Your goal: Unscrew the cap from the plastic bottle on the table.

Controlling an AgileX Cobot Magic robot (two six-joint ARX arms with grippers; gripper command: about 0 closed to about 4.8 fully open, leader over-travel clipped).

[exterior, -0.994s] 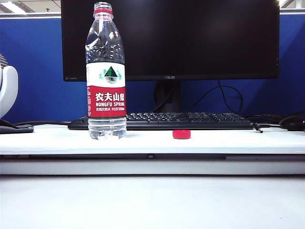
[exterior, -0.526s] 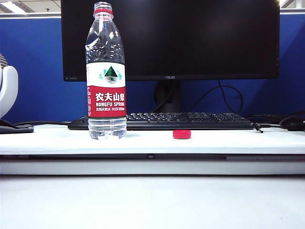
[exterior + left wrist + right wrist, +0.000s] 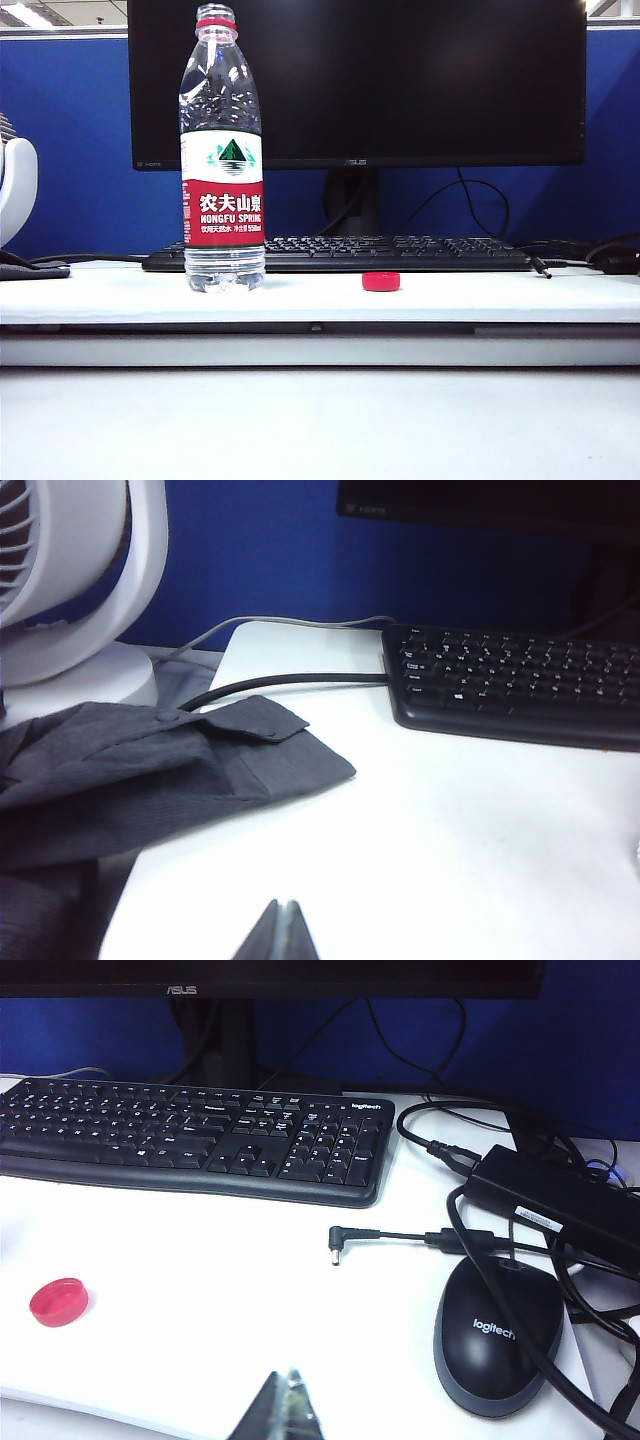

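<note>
Exterior view shows the cap [image 3: 381,281] lying off the bottle on the white tabletop [image 3: 480,297], right of the plastic bottle [image 3: 222,160] and well apart from it, just in front of the black keyboard [image 3: 340,253]. The bottle stands upright toward the left, its mouth bare above the thin red neck ring, its red-and-white Nongfu Spring label facing the camera. Behind it rises a dark ASUS monitor [image 3: 400,80] against a blue partition, and a white fan [image 3: 15,185] shows at the far left edge. No arm appears in this view. In the right wrist view the cap [image 3: 58,1301] rests open side up on the tabletop, nearer than the keyboard [image 3: 190,1135]; farther right lie a loose power plug [image 3: 350,1236], a black Logitech mouse [image 3: 497,1333] and a black power adapter [image 3: 560,1210] with tangled cables. The right gripper [image 3: 285,1410] hovers over the near edge with its jaws together, holding nothing. In the left wrist view the left gripper [image 3: 280,935] likewise has its jaws together and empty, above the tabletop beside a grey folded cloth [image 3: 150,780], with the fan [image 3: 70,590] and keyboard [image 3: 515,680] beyond.
</note>
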